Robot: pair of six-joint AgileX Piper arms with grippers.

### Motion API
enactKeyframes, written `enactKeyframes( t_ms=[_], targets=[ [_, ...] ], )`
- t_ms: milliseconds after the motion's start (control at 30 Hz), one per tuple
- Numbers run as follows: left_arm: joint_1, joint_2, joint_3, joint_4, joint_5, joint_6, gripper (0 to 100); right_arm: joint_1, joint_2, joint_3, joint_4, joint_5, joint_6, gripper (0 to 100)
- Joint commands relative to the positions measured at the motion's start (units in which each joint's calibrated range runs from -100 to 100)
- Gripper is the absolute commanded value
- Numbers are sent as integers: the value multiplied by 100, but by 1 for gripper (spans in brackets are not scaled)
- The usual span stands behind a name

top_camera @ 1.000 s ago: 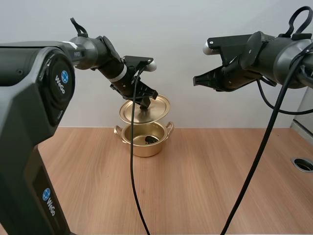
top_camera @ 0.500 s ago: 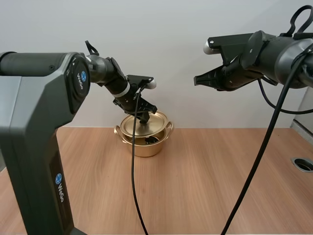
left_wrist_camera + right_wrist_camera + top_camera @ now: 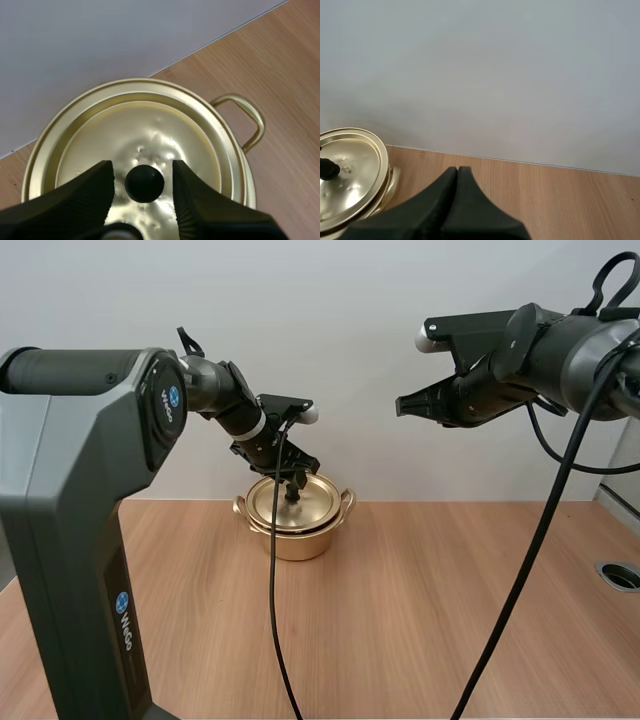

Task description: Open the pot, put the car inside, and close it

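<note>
Item under inspection: one pot (image 3: 296, 537), gold-coloured metal, shallow and round, with a wire loop handle (image 3: 248, 118) on each side. It stands on the wooden table (image 3: 420, 610), at the far edge against the pale wall.

The lid (image 3: 150, 125) sits on the pot, slightly askew, with a dark gap under its front rim. It is the same gold metal, with a raised ring inside the edge. The centre shows several small dents around a round black knob (image 3: 144, 183).

Left gripper (image 3: 142, 167): directly above the lid, pointing down at its centre. Its two fingers (image 3: 95, 187) stand apart, one on each side of the knob. A narrow gap shows between each ribbed face and the knob. The tips are close over the lid surface; whether they touch it cannot be told.

Right gripper (image 3: 402, 405): held high in the air, well to the right of the pot and well above it, pointing back toward the pot's side. In the right wrist view its fingers lie together as one dark wedge, with nothing between them. The lid edge and knob show just beyond that wedge.
</note>
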Motion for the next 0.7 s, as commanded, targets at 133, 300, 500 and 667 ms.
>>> enactKeyframes(
  t_ms=[133, 300, 500, 667],
  targets=[
    [9, -174, 8, -14, 231, -12, 56, -1, 1, -4, 53, 53, -2, 0],
    [168, -1105, -333, -57, 254, -12, 0, -1, 1, -4, 180, 170, -2, 0],
    [595, -2818, -687, -543, 36, -126, 0, -1, 1, -4, 777, 190, 45, 0],
    [848, -3979, -687, -906, 656, -469, 0, -1, -208, -4, 1140, 585, -92, 0]
  ],
)
